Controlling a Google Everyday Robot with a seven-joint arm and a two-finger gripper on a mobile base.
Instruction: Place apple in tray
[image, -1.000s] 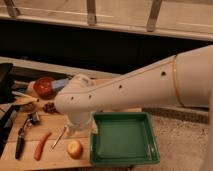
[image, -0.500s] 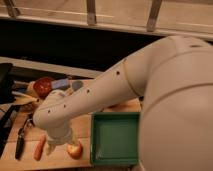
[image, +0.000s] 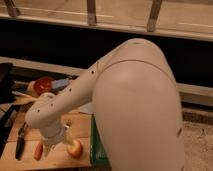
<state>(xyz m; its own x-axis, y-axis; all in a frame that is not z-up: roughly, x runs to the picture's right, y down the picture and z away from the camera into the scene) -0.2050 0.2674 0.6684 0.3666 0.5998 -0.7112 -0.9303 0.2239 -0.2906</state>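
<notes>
Yellow-orange apple (image: 75, 148) sits just beside gripper (image: 50, 146) (tray (image: 96, 146) mostly hidden).

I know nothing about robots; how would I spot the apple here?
Follow the big white arm down-left to its end effector, low over the wooden board. The apple sits just right of it, near the edge of the green tray. It is small, round and yellow-orange with a red blush, unlike the long orange carrot on the left.

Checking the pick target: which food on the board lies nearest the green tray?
The round apple, right beside the tray; the long carrot lies farther off, past the gripper between them.
</notes>
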